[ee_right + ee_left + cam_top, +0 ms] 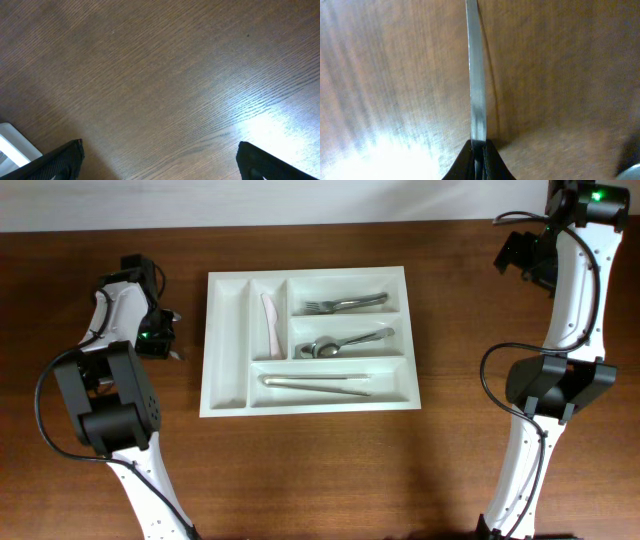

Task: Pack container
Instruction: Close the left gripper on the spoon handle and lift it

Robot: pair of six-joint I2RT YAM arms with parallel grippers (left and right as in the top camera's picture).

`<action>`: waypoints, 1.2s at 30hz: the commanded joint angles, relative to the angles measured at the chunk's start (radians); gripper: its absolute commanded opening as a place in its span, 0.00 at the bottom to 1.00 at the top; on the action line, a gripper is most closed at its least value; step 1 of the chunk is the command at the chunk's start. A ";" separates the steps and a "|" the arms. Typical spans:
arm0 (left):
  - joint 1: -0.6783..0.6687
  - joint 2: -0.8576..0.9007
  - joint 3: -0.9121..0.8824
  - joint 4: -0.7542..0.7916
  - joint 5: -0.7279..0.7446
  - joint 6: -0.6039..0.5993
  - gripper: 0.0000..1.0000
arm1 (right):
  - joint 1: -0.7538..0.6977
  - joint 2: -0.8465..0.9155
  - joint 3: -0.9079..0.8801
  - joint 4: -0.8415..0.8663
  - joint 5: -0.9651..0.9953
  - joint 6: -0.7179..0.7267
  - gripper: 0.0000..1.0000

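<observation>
Left arm folded at the elbow. Left gripper (165, 332) sits low over the wooden table (320, 470), fingers pinched on a thin metal utensil (476, 75). Just to its right, mid-table: the container (228, 345), white, cutlery in four compartments, leftmost one bare. Right arm stretched toward the far right corner, right gripper (160, 146) fingers spread wide above bare wood. Pale wall strip (250, 200) beyond the table edge.

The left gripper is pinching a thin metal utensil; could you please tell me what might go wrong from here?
The left gripper pinches the metal utensil only at one end, so it may swing or slip when lifted. The container wall stands close beside it; a low carry could knock the long utensil against the rim.
</observation>
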 commanded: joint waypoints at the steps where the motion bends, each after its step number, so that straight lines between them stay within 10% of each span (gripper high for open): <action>1: 0.003 -0.006 0.002 -0.024 0.032 0.045 0.02 | -0.005 -0.032 0.015 -0.006 0.002 -0.008 0.99; 16: 0.000 -0.259 0.060 -0.005 -0.067 0.218 0.02 | -0.005 -0.032 0.015 -0.006 0.002 -0.008 0.99; 26: -0.085 -0.268 0.059 -0.013 0.019 0.699 0.02 | -0.005 -0.032 0.015 -0.006 0.002 -0.008 0.99; 36: -0.192 -0.268 0.059 -0.015 0.019 0.933 0.02 | -0.005 -0.032 0.015 -0.006 0.002 -0.008 0.99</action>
